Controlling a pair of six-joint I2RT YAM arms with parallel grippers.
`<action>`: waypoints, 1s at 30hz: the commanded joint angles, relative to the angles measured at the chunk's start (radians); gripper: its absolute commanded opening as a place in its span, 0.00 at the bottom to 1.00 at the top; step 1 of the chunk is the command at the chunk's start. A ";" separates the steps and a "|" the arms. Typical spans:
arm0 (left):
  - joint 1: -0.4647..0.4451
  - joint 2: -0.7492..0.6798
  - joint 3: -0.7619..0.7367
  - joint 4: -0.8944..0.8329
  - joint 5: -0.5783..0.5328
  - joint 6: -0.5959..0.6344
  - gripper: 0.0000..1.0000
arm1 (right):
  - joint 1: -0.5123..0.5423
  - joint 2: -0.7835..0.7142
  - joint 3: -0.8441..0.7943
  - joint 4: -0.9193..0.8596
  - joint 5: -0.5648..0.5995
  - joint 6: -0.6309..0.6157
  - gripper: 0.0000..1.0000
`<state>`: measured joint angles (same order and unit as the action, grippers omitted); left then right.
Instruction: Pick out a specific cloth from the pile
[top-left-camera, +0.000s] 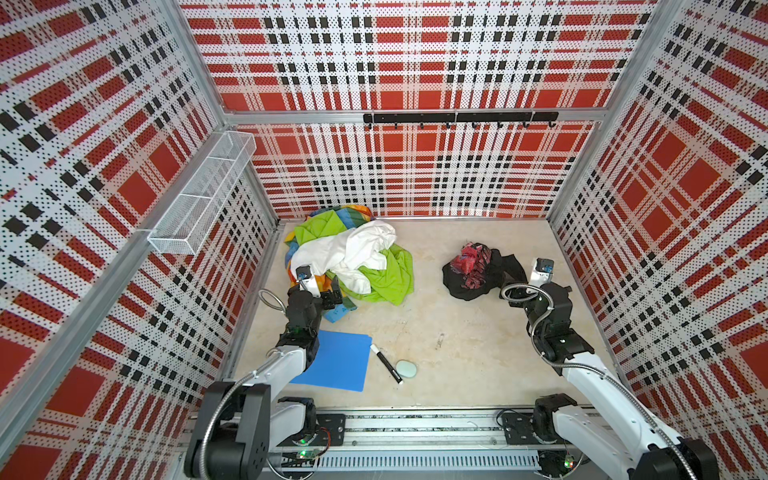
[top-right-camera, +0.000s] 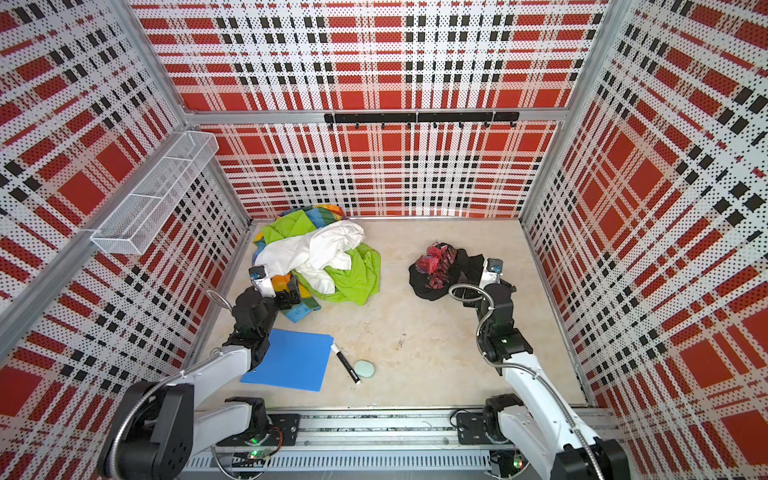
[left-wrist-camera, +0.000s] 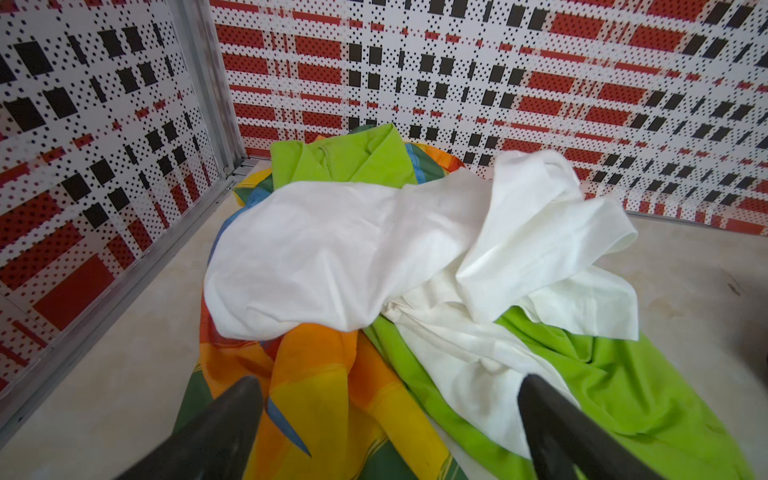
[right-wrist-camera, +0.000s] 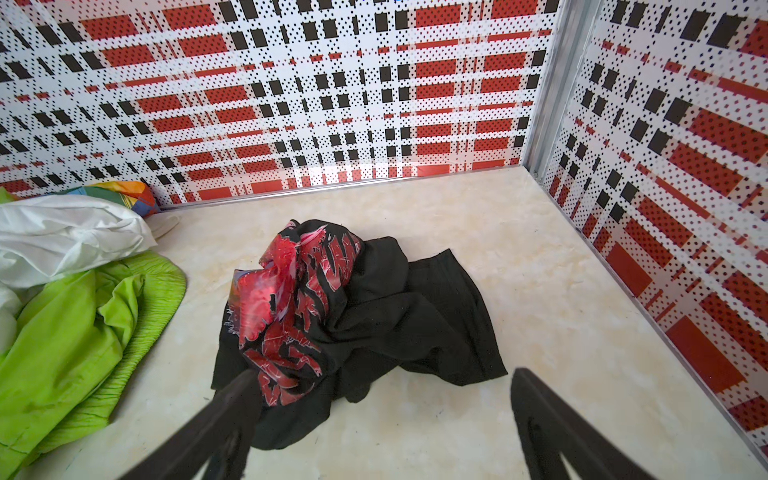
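The cloth (top-left-camera: 478, 270) (top-right-camera: 442, 270) is a crumpled black garment with a red and pink print. It lies alone on the floor at the right, apart from the pile. The pile (top-left-camera: 353, 257) (top-right-camera: 320, 257) of white, lime green and orange-blue-yellow cloths sits in the back left corner. My right gripper (right-wrist-camera: 384, 374) is open just in front of the cloth (right-wrist-camera: 374, 316); one finger (right-wrist-camera: 232, 399) overlaps its near edge and nothing lies between the jaws. My left gripper (left-wrist-camera: 388, 382) (top-left-camera: 334, 291) is open low over the near side of the pile (left-wrist-camera: 332, 249), empty.
A blue folder (top-left-camera: 336, 359), a black marker (top-left-camera: 386, 363) and a pale oval object (top-left-camera: 405, 368) lie front left. A wire basket (top-left-camera: 203, 195) hangs on the left wall and a hook rail (top-left-camera: 457, 117) on the back wall. Plaid walls enclose three sides.
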<state>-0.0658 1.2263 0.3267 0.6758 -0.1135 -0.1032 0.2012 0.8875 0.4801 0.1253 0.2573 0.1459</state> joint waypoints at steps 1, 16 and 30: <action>0.000 0.078 0.001 0.150 -0.033 0.053 0.99 | -0.002 -0.033 -0.005 0.001 0.028 -0.019 1.00; 0.058 0.346 -0.027 0.486 0.042 0.103 0.99 | -0.002 -0.025 -0.030 0.022 0.094 0.032 1.00; 0.107 0.350 -0.028 0.486 0.247 0.105 0.99 | -0.017 0.201 -0.041 0.281 0.129 -0.111 1.00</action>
<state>0.0265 1.5734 0.3065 1.1095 0.0475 -0.0021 0.1925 1.0378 0.4541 0.2455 0.3641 0.1192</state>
